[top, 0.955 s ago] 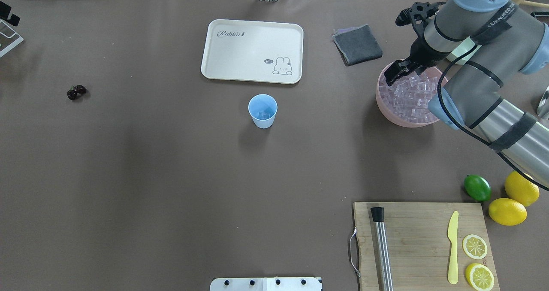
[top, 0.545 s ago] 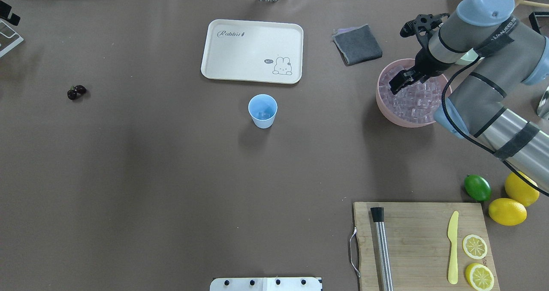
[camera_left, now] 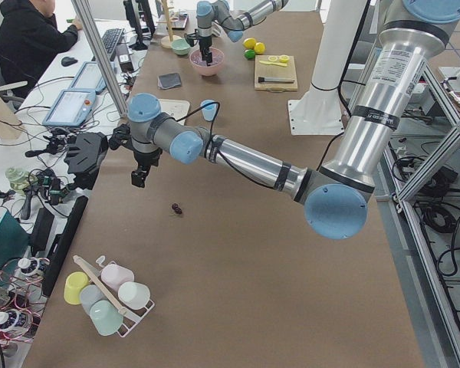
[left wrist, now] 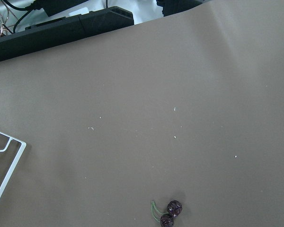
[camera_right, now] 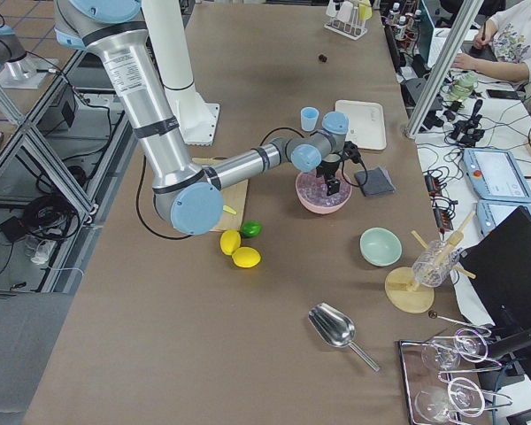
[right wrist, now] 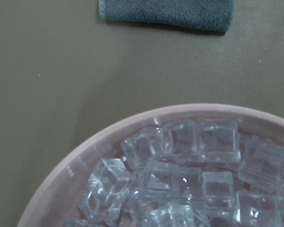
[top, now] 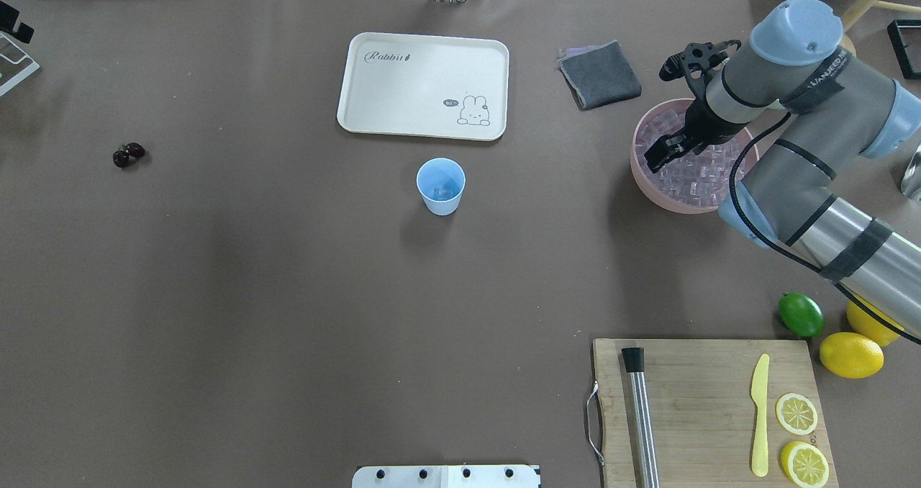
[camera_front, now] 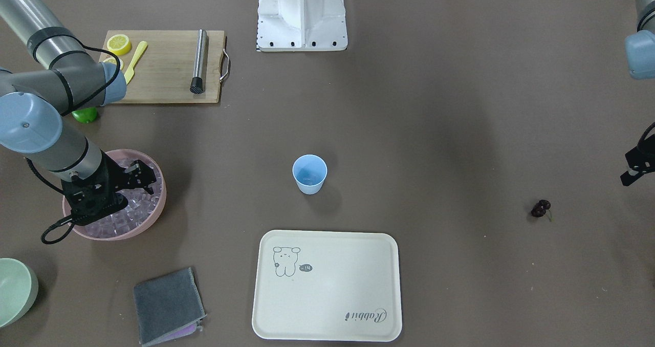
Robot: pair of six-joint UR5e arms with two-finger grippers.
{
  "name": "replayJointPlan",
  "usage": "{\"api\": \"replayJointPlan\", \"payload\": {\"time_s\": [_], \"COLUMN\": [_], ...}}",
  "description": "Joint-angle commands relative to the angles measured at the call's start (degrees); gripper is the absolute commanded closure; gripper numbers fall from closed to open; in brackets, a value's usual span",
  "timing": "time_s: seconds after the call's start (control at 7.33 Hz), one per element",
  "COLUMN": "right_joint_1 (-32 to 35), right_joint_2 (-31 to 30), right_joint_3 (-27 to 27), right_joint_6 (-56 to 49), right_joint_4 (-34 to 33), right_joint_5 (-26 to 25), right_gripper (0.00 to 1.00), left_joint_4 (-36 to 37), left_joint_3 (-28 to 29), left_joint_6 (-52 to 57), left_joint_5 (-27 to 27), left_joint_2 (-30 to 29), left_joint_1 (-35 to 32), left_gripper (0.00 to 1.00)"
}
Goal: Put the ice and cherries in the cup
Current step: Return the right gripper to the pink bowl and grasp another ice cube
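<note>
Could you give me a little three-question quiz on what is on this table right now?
1. True or false: the cherries already lie inside the cup.
2. The right hand hangs over which of these? A: the tray. B: the pink bowl of ice. C: the grey cloth.
3. Which green fruit lies just beyond the corner of the cutting board?

Key
1. False: they lie on the bare table, far from the cup.
2. B.
3. The lime.
</note>
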Motion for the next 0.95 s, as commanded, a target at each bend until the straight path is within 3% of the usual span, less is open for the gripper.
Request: {"api": "replayJointPlan", "payload": {"time_s": [0.0,0.14,0.55,0.82], "right_joint_1": [-0.24,-0.24,-0.15,1.51], "right_joint_2": [-0.11,-0.2,-0.03,0.24], "right_joint_3": [-0.53,-0.62,0.16,4.1], "right_joint_6": [-0.25,-0.34,-0.17,0.97], "right_joint_4": [0.05,0.14,0.14,-0.73], "right_joint_5": [-0.12,-0.47,-0.48,0.23], "right_gripper": [0.46,0.63,1.0,1.0], "left_joint_4": [-0.07,-0.07,-0.07,-0.76], "left_joint_3": [-0.01,-0.01,0.08,0.34], "left_joint_6": [0.0,0.0,0.0,0.0], "left_joint_5": [0.03,0.03,0.03,0.03], "left_joint_2": [0.18,0.26,0.27,0.44], "left_joint_1": [0.0,0.0,0.0,0.0], "left_gripper": [0.02,0.02,0.02,0.02]}}
